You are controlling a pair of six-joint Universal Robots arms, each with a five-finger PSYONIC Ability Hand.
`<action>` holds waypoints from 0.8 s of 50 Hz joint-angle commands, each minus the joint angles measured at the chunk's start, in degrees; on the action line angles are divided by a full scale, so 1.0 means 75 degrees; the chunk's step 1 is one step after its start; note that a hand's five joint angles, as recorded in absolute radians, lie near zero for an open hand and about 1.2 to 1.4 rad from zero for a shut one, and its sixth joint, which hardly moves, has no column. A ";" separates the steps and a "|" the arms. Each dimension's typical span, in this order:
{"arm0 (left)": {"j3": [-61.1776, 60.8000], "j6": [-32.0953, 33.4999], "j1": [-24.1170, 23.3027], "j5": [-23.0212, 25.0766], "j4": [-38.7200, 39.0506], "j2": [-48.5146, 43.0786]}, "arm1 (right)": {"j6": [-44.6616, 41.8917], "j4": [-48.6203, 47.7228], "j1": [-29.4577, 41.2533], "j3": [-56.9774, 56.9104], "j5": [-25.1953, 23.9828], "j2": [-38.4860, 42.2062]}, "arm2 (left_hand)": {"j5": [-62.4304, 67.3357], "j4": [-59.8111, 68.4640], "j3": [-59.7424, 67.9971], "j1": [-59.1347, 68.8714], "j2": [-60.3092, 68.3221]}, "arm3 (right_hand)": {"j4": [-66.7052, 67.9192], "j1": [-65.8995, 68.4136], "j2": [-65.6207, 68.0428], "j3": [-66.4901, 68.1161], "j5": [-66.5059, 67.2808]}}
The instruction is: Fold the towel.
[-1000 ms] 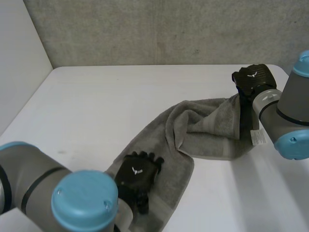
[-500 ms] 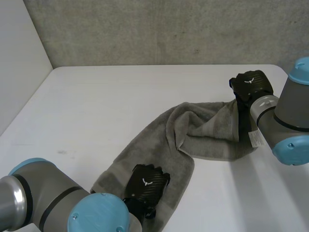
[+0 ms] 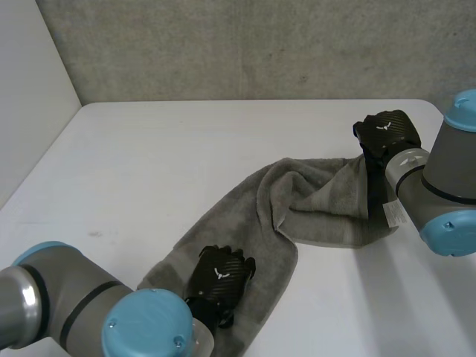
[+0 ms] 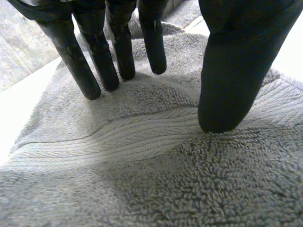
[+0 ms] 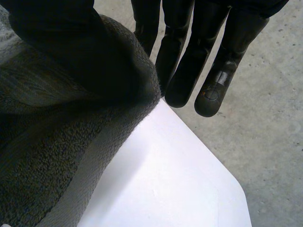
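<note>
The towel (image 3: 312,201) is laid as a crumpled diagonal band across the table (image 3: 186,149), from the left hand (image 3: 221,274) at its near end to the right hand (image 3: 387,130) at its far end. The left hand is released: its straight fingers (image 4: 118,52) and thumb are set down on the pile by the woven border, and nothing is gripped. The far end is lifted and appears to be pinched between the right thumb and straight fingers (image 5: 189,61).

If the far end is carried over, the near end may be dragged, as it is pressed rather than clamped. The pinch looks shallow, so the edge may be lost mid-fold. A skewed fold is likely, and the bunched middle may be trapped as a ridge.

The right thumb lies over the cloth, so the depth of the pinch cannot be judged. The near corners are cut off behind the left arm (image 3: 74,297), and the layers in the bunch cannot be made out.
</note>
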 commanded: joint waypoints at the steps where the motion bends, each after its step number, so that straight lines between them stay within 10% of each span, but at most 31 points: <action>1: -0.0274 -0.0048 -0.0002 -0.0003 -0.0269 0.0563 | 0.0000 0.0000 -0.0003 0.0011 0.0000 0.0000 | 0.0186 0.0204 0.0184 0.0199 0.0217 | 0.1576 0.3302 0.1702 0.1613 0.1787; 40: -0.0415 -0.0024 0.0045 0.0091 0.0129 -0.0034 | -0.0012 0.0000 0.0009 0.0069 -0.0035 0.0047 | 0.3349 0.3366 0.3346 0.3361 0.3379 | 0.1576 0.3302 0.1702 0.1613 0.1787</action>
